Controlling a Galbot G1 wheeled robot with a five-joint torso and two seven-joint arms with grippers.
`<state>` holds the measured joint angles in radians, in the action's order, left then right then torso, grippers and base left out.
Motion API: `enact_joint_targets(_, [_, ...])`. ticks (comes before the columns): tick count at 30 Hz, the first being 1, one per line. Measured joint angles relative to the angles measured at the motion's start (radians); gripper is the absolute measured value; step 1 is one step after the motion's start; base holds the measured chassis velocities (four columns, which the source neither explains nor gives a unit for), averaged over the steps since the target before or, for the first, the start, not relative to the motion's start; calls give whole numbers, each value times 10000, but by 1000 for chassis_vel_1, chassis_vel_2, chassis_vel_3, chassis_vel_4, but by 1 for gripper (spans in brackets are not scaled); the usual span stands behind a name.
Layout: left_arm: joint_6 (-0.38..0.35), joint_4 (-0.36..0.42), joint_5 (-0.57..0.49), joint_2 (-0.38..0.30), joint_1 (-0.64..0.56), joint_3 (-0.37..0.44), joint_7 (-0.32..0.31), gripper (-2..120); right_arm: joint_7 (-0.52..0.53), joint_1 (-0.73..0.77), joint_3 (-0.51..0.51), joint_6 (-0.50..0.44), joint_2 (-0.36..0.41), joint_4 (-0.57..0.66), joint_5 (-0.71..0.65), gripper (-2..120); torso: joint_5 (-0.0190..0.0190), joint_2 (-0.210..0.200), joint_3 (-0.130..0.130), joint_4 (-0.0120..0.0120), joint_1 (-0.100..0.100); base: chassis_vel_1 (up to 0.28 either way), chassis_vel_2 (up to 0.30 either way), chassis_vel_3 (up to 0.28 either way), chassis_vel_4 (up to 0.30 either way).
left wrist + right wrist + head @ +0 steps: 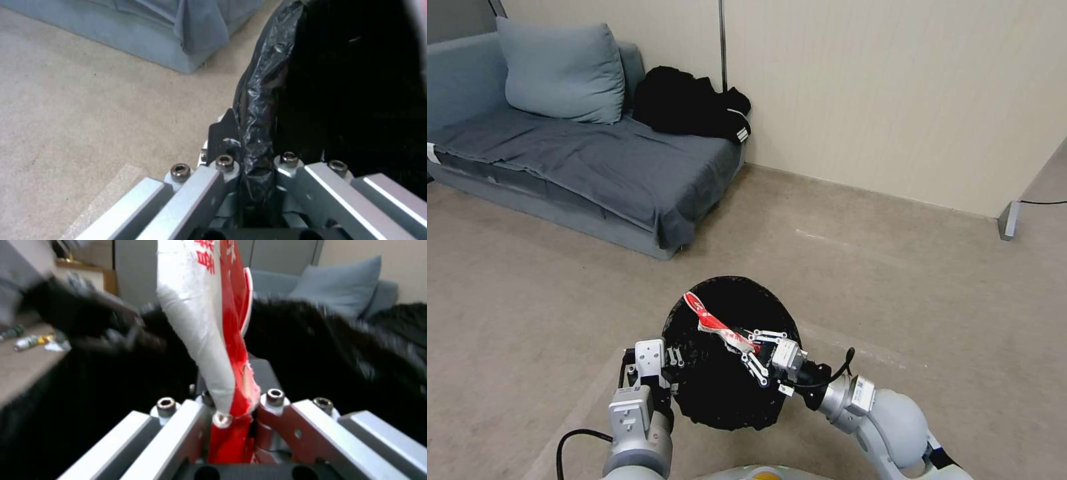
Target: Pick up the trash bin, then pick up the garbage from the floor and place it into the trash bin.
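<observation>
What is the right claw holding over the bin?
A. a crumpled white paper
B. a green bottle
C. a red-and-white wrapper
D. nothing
C: the right claw is shut on the red-and-white wrapper, which hangs over the black-lined bin.

The trash bin (727, 353) hangs above the floor (894, 280), between the left pincer (675, 360) at its rim and the right pincer (747, 347), whose wrapper (717, 323) lies over its mouth. A sofa (580, 160) stands behind, left.
</observation>
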<state>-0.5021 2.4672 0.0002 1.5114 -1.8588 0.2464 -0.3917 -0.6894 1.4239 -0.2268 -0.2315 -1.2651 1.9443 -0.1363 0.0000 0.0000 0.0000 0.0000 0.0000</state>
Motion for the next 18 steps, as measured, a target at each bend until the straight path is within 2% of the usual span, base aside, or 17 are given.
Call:
enact_joint_targets(2, [17,11,2,5,-26,9,13,1,11,-35,28,-9,18,-176,14,14,0,0,0,0,0,0,0,0,0])
enact_joint_targets(3, [17,11,2,5,-26,9,13,1,11,-35,28,-9,18,-176,14,14,0,0,0,0,0,0,0,0,0])
enact_joint_targets(6, [83,39,0,26,-34,27,46,1,6,-88,99,4,77,-206,23,26,0,1,0,0,0,0,0,0,0])
enact_joint_targets(7, [83,39,0,26,-34,27,46,1,6,-88,99,4,77,-206,23,26,0,1,0,0,0,0,0,0,0])
enact_joint_targets(11, [190,35,-41,41,-22,46,113,1,4,-124,155,31,117,-119,24,46,0,0,0,0,0,0,0,0,0])
enact_joint_targets(16, [237,19,-81,44,-13,63,142,1,-17,-93,164,26,195,0,22,58,-1,0,0,0,0,0,0,0,0])
enact_joint_targets(18, [303,-18,-119,37,-13,69,175,1,-76,-7,163,-18,298,110,22,69,0,0,0,0,0,0,0,0,0])
